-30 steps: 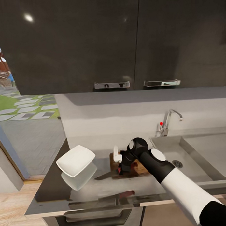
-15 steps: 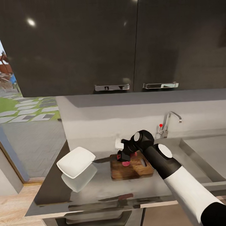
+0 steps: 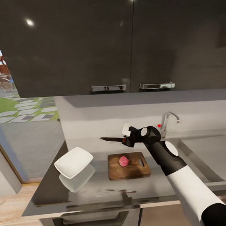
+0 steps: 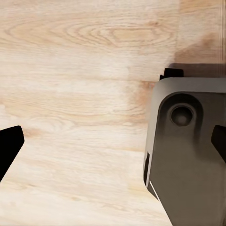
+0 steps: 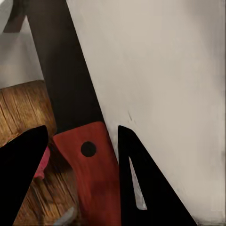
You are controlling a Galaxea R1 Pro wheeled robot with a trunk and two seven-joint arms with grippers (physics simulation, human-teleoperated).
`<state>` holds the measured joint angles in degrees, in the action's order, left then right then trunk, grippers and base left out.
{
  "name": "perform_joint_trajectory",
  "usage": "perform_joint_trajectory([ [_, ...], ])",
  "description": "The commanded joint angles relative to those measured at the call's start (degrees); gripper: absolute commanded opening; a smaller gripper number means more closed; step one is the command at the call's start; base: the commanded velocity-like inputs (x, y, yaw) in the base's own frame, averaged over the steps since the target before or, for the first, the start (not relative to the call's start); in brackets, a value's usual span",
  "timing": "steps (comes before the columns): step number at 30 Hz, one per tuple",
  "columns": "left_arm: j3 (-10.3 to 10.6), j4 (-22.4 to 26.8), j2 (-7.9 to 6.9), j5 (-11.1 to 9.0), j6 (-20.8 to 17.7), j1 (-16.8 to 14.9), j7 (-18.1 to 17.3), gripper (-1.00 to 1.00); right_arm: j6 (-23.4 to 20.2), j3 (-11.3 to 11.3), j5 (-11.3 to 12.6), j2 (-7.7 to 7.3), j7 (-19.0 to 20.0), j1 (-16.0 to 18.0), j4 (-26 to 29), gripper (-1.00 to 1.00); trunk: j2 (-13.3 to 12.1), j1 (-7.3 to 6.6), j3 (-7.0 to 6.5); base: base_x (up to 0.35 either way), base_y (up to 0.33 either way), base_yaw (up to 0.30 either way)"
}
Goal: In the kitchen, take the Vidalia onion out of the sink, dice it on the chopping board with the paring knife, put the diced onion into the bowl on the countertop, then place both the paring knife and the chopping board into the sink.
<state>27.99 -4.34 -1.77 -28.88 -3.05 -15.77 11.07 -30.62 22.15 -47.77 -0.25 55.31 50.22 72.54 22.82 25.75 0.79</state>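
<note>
Orange-red-handled paring knife (image 3: pixel 114 139) is clenched in your right pincer (image 3: pixel 127 139), hovering above the table's back edge; left pincer (image 4: pixel 113 141) is hanging released. Pinkish-red round onion (image 3: pixel 123 161) is sitting whole on the brown wooden board (image 3: pixel 128 166): bring the blade down onto it.

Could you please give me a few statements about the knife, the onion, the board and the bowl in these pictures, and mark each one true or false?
1. The right gripper holds the knife above the countertop. True.
2. The onion lies in the sink. False: it rests on the chopping board.
3. The bowl sits to the left of the board in the head view. True.
4. The knife's blade points toward the tap. False: it points away from the tap, toward the bowl's side.
5. The bowl holds diced onion. False: it is empty, and the onion looks whole.
</note>
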Motion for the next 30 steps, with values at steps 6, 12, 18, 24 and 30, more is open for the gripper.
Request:
perform_joint_trajectory([
  [6,0.48,-0.04,0.12,-0.39,-0.20,0.00,0.09,1.00,-0.31,0.29,-0.31,0.48,-1.41,0.03,0.06,-1.00,0.10,0.03,0.08,0.000,-0.298,0.000],
  [12,0.48,-0.05,0.33,-0.39,-0.20,-0.04,0.09,1.00,-0.32,0.54,-0.18,0.79,-1.66,0.05,0.06,-1.00,0.10,0.03,0.08,0.000,-0.252,0.000],
  [18,0.48,-0.05,0.40,-0.39,-0.20,0.00,0.08,1.00,-0.38,2.34,0.14,0.92,-1.61,0.04,0.00,-1.00,0.10,0.03,0.08,0.000,-0.059,0.000],
  [24,0.48,-0.05,0.42,-0.39,-0.20,-0.04,0.07,1.00,-0.31,3.05,0.21,0.88,-1.61,-0.06,-0.07,-1.00,0.10,0.03,0.08,0.000,-0.007,0.000],
  [30,0.48,0.01,0.91,-0.32,-0.16,-0.05,0.06,1.00,0.08,3.81,0.20,0.86,-1.61,-0.12,-0.03,-1.00,0.10,0.03,0.08,0.000,0.000,0.000],
])
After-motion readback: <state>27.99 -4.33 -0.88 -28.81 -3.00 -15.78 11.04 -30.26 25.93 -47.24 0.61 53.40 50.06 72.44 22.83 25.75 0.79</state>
